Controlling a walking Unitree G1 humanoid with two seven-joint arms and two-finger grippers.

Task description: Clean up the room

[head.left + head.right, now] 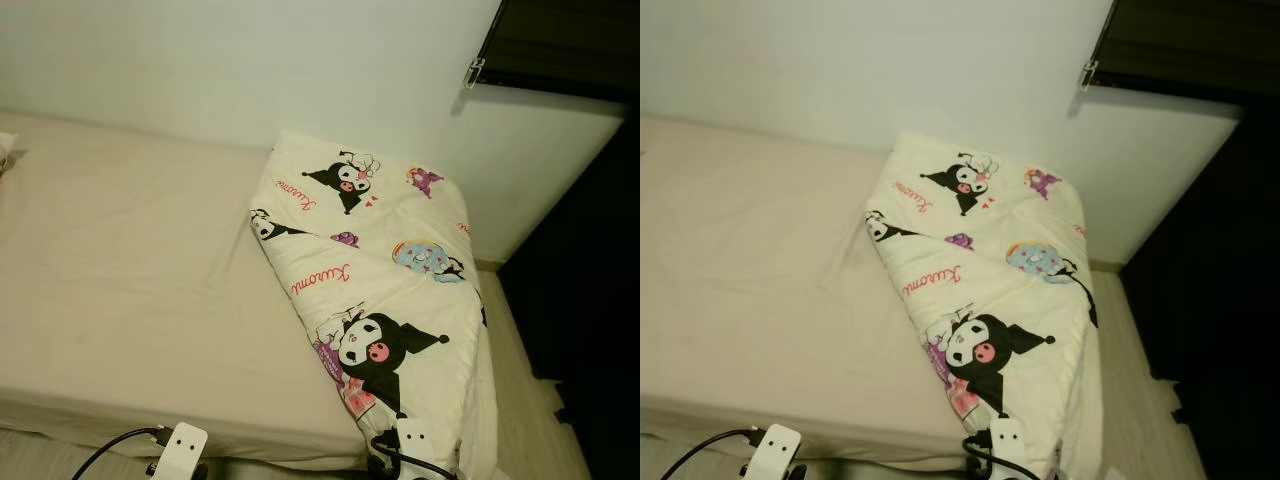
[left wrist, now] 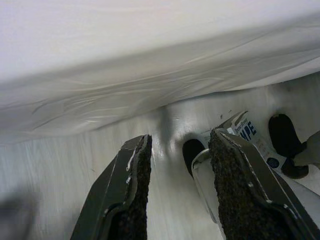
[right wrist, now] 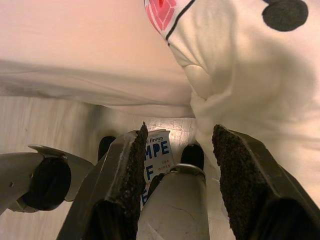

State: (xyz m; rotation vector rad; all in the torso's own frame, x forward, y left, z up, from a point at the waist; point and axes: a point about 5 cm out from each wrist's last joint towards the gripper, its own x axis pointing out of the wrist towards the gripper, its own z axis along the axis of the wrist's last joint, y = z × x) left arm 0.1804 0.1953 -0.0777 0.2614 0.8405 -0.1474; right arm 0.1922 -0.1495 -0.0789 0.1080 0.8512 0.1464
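Note:
A cream quilt printed with cartoon characters lies folded on the right end of the bed; its lower corner hangs over the bed's near edge. In the right wrist view the hanging quilt corner is just beyond my right gripper, which is open and holds nothing. My left gripper is open too, low beside the bed's sheet-covered side, pointing at the pale floor. My two wrists sit at the bottom of the head views.
A white wall runs behind the bed. A dark window and dark furniture stand on the right, with a narrow strip of wood floor between the bed and the furniture. A white item with blue letters lies by my feet.

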